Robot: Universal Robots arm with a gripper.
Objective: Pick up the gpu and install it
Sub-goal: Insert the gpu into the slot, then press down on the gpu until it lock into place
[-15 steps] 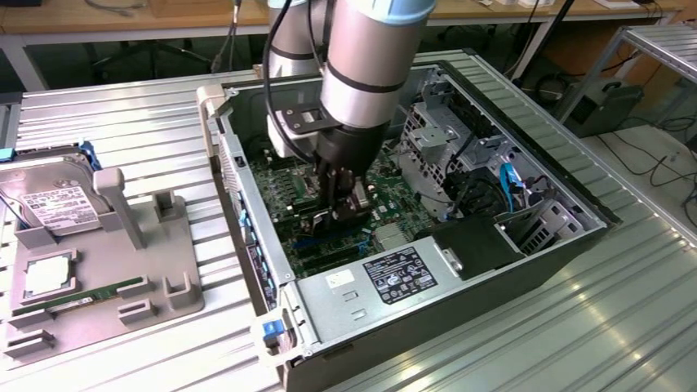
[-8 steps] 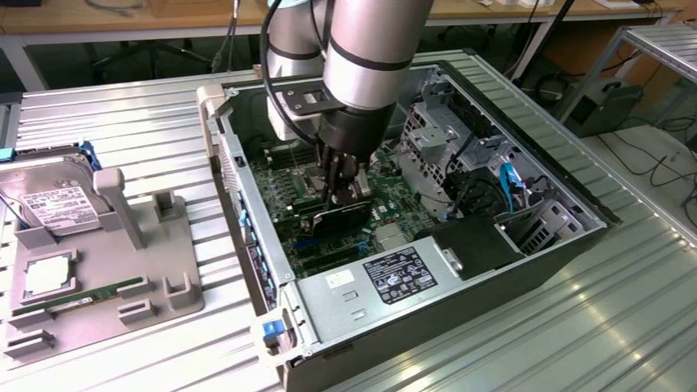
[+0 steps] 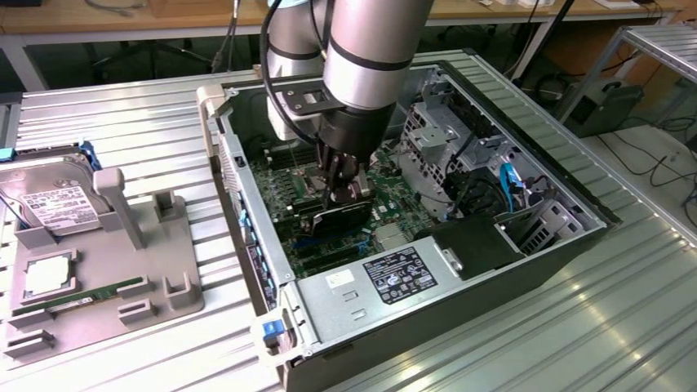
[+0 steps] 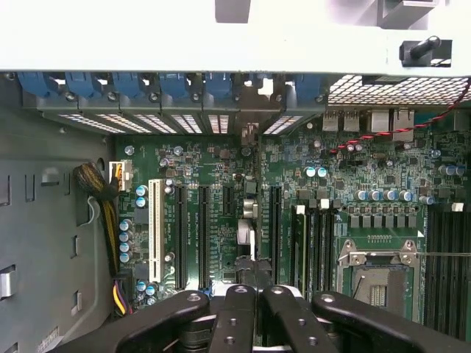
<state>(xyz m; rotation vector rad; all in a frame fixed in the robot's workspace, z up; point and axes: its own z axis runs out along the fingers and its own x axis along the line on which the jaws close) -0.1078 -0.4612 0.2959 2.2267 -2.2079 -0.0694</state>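
Your claw is down inside the open case, which lies on its side on the ribbed metal bench. The fingers are pinched tight on the upper edge of the gpu, the thin black card standing on edge over the motherboard. The card's lower edge is down at the slots, near the middle of the board; you cannot tell from here whether it is fully seated.

In the wrist view you look straight down past the black claw linkage onto the green motherboard. A white slot and several black slots run side by side, and the claw sits over the gap between two of the black ones. The empty processor socket with its metal frame lies just beside the memory slots. Blue clips line the case's back wall above the vented slot covers.

In the exterior view, the power supply with its label sits at the near end of the case, and the drive cage is on the exterior view's right of the arm.

Toward the bench's edge on the exterior view's left stands a grey tray. It carries a hard drive with a white label, a processor and a green memory stick, all well apart from the case.
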